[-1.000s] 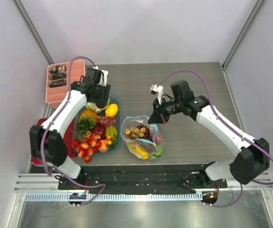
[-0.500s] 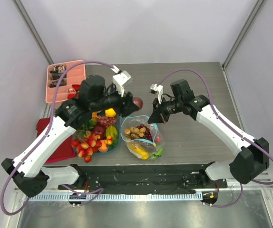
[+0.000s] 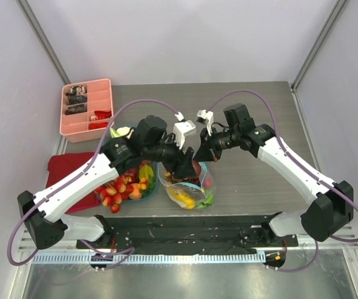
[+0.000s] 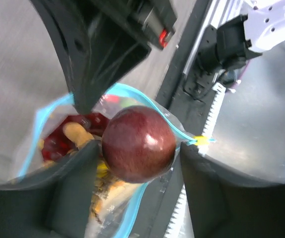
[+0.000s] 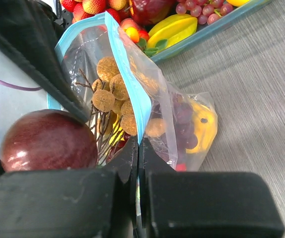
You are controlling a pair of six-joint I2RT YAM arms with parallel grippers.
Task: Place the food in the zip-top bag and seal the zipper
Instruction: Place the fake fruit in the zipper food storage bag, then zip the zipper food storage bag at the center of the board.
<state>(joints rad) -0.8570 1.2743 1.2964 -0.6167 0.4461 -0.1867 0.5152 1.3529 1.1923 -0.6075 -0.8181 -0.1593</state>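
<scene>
Left gripper (image 3: 184, 165), jaws partway open and letting go of a dark red fruit (image 4: 138, 144), hangs over the open mouth of the bag (image 3: 191, 196). The bag lies on the table (image 3: 254, 187) just right of the blue tray (image 5: 222, 24) of fruit. Right gripper (image 5: 137, 148), pinched shut on the zipper (image 5: 125, 64), holds that edge up, with nuts (image 5: 113, 87) and grapes (image 5: 179, 116) already inside.

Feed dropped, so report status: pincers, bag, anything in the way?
Left pincer is releasing a red fruit over the bag mouth. Right pincer shut on the zipper edge, holding it open. Nothing in the way.
</scene>
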